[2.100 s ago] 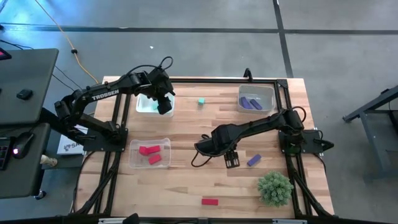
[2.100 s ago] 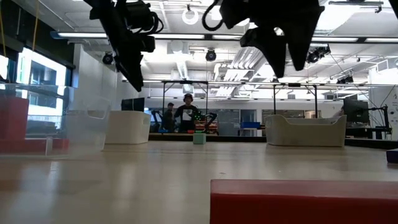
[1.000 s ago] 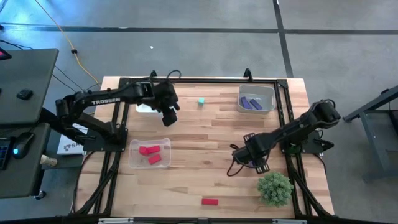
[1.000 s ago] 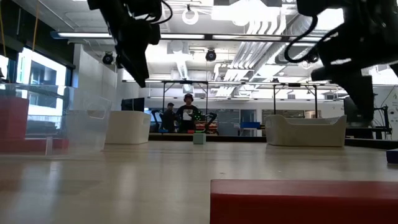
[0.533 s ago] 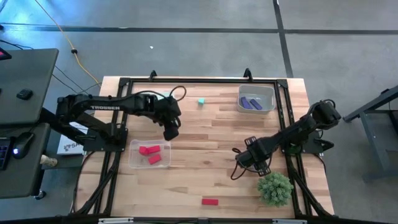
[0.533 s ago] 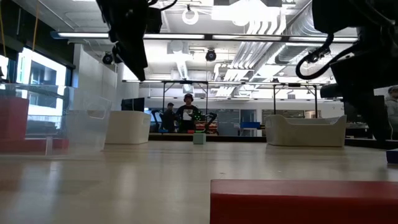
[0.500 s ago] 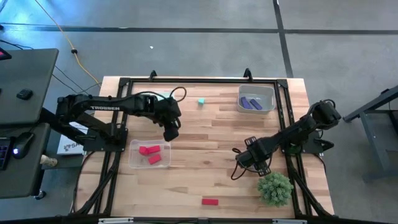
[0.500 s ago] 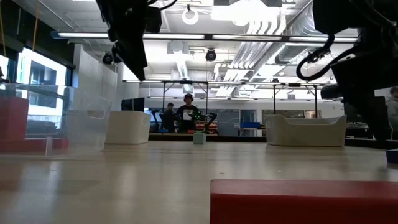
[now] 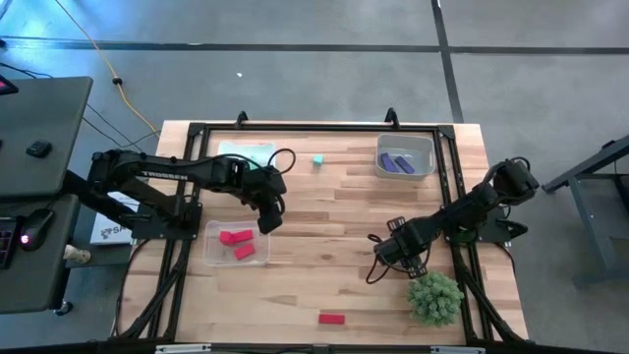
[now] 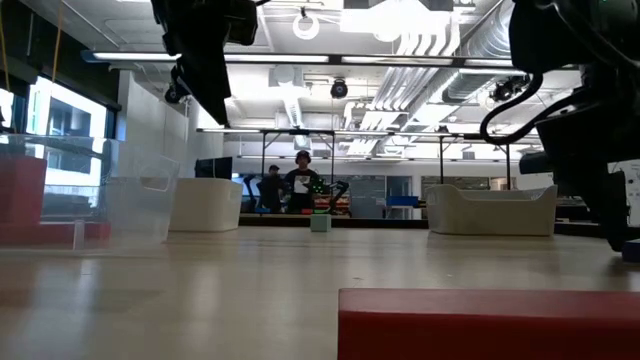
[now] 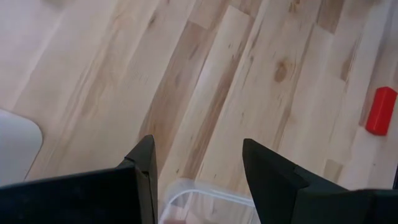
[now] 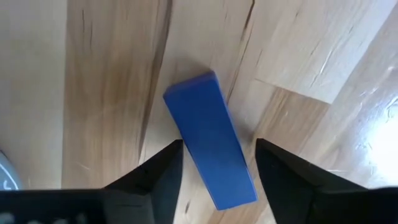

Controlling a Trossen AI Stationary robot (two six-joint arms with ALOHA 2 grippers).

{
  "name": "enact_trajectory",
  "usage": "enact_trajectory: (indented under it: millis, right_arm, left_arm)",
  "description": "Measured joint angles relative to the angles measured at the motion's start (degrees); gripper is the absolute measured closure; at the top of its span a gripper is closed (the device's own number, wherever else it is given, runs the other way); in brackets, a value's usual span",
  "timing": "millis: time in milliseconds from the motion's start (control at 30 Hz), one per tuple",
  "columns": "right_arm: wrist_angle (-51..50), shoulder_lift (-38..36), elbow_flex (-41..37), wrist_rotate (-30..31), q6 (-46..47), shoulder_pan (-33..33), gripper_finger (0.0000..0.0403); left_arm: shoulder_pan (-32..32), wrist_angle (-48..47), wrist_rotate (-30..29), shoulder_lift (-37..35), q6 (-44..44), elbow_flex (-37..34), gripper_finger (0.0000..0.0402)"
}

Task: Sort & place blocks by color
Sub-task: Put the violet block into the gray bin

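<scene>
While the right end effector (image 12: 214,165) is lowered with fingers spread around the blue-purple block (image 12: 211,140) on the counter (image 9: 324,206), the skewed block could be nudged aside; the left end effector (image 11: 198,162), open and empty, is held above the red blocks' tray (image 9: 257,258).

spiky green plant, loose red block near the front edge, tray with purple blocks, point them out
spiky green plant (image 9: 434,298), high view, its middle
loose red block (image 9: 331,319), high view, top face
tray with purple blocks (image 9: 425,141), high view, rim corner

Grey concrete floor (image 9: 295,69); bright ceiling lights (image 10: 300,58) (long strips), window (image 10: 55,130) at left.
</scene>
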Motion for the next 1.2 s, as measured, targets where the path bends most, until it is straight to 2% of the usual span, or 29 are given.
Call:
enact_trajectory:
  millis: [233, 367, 533, 733, 933, 1200]
  right_arm:
    - [1.67, 0.09, 0.03, -0.11, 1.54, 0.0, 0.0296]
    - [2.33, 0.09, 0.18, -1.99, 3.84, -0.19, 0.0326]
    - [2.43, 0.26, 0.85, -5.42, 9.23, -1.01, 0.0328]
    - [2.49, 0.33, 4.93, -4.85, 16.11, -2.68, 0.0328]
    - [2.43, 0.31, 11.58, 0.31, 21.36, -5.04, 0.0328]
    - [2.28, 0.28, 20.12, 10.9, 25.13, -10.59, 0.0328]
  left_arm:
    - [-0.24, 0.03, 0.0, 0.02, 0.13, 0.0, 0.0257]
    - [-0.08, 0.02, 0.0, 0.02, 1.88, 0.0, 0.0257]
    - [-0.03, 0.0, -0.2, 0.02, 4.75, 0.0, 0.0257]
    - [1.72, 0.03, -0.2, 0.02, 6.7, 0.0, 0.0257]
    - [4.76, 0.03, -0.22, 0.02, 11.97, 0.0, 0.0257]
    - [9.51, 2.05, -0.24, 0.02, 17.75, 0.0, 0.0257]
